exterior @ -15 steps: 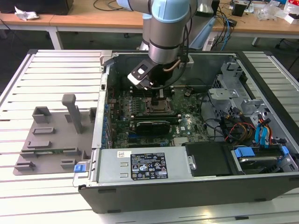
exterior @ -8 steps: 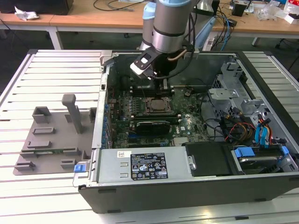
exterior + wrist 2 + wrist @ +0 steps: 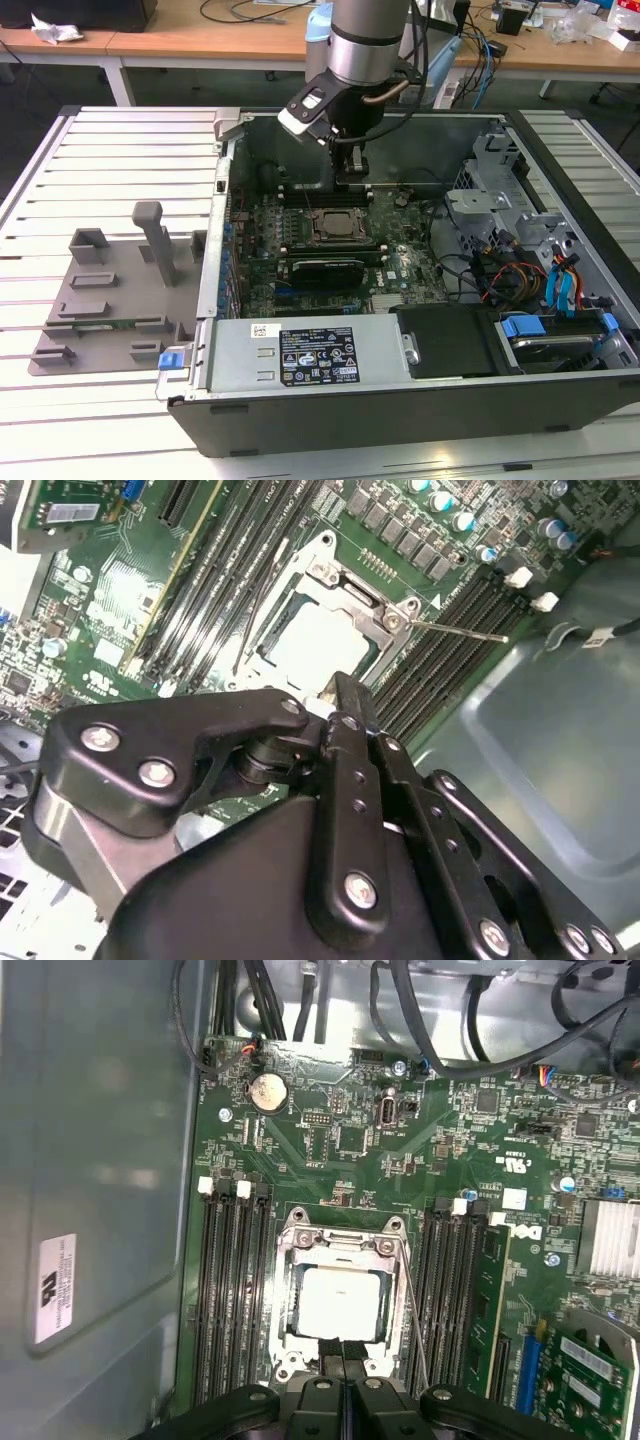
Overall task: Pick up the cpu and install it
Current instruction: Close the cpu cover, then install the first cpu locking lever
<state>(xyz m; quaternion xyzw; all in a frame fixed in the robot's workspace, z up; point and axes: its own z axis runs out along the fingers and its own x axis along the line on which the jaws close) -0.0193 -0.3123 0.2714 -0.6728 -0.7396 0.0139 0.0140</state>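
The cpu (image 3: 340, 1300) is a silvery-white square lying flat inside the silvery metal socket frame (image 3: 292, 1290) on the green motherboard (image 3: 350, 1140). It also appears in the second wrist view as the cpu (image 3: 315, 640), with the socket's metal lever (image 3: 460, 632) swung out beside it. My gripper (image 3: 342, 1355) hangs just above the socket's edge, its two fingers pressed together with nothing between them. In the exterior view the gripper (image 3: 352, 178) hovers inside the open computer case, a little behind and above the socket (image 3: 338, 228).
Memory slots (image 3: 232, 1290) flank the socket on both sides. Cables and drive bays (image 3: 520, 250) fill the case at the exterior view's right. A grey plastic tray (image 3: 110, 300) with posts sits outside the case at the exterior view's left, on a slatted table (image 3: 120, 150).
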